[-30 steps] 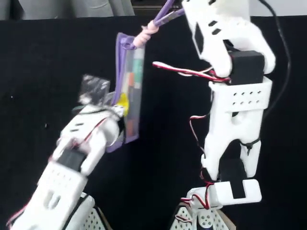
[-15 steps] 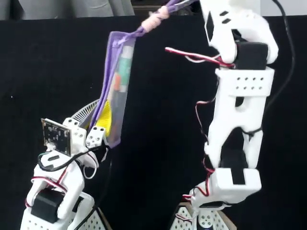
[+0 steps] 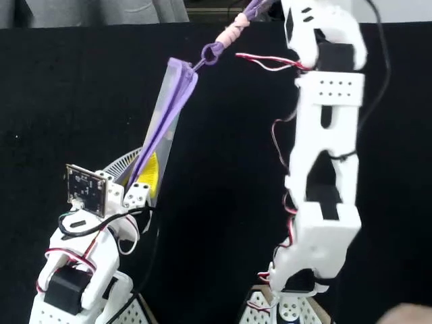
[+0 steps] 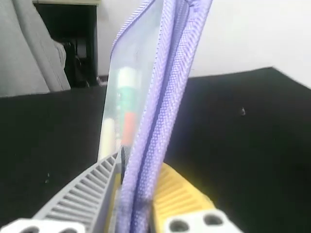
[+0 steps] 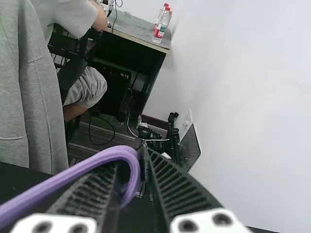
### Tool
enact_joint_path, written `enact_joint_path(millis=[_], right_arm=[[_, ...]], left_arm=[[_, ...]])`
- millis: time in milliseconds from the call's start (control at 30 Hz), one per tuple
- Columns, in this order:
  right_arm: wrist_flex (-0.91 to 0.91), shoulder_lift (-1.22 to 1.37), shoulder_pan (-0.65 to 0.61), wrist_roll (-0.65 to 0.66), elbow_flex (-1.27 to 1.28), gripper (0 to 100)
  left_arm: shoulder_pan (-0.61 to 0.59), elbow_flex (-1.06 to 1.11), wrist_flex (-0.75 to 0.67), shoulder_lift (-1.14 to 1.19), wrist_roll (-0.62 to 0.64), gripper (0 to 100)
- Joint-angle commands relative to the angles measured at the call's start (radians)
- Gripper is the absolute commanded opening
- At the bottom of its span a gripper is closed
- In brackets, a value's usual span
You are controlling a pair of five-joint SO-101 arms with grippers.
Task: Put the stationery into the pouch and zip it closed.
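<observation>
Left gripper (image 3: 138, 183) is clamped on the low end of the pouch (image 3: 167, 111); right gripper (image 5: 140, 170), arm stretched out, is pinched onto the cord (image 3: 231, 32). Pouch is slanted up toward it.

White wall (image 5: 252, 97) behind a black tabletop (image 3: 67, 88), dark desk (image 5: 133, 51) with bottles (image 5: 162, 22) beyond

Office-type workroom: black-covered surface (image 3: 67, 88), grey fabric (image 3: 101, 10) past its 11 o'clock edge; desk (image 5: 141, 36) bearing bottles (image 5: 162, 24), floor cables (image 5: 130, 127), white wall (image 5: 252, 97).
</observation>
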Motion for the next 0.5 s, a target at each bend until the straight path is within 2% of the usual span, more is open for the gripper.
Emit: enact_joint_path(millis=[0,233,467], right_arm=[[-0.121,0.059,0.061,-0.009,-0.027,1.2],[-0.299,0.229,0.058,-0.009,-0.027,1.2],[-0.439,0.4,0.06,-0.009,-0.03,1.2]], left_arm=[[-0.004,-0.136,0.02,-0.035,-0.005,3],[0.067,-0.191,0.083,-0.035,-0.005,3],[0.068,-0.202,0.087,-0.037,-0.005,3]])
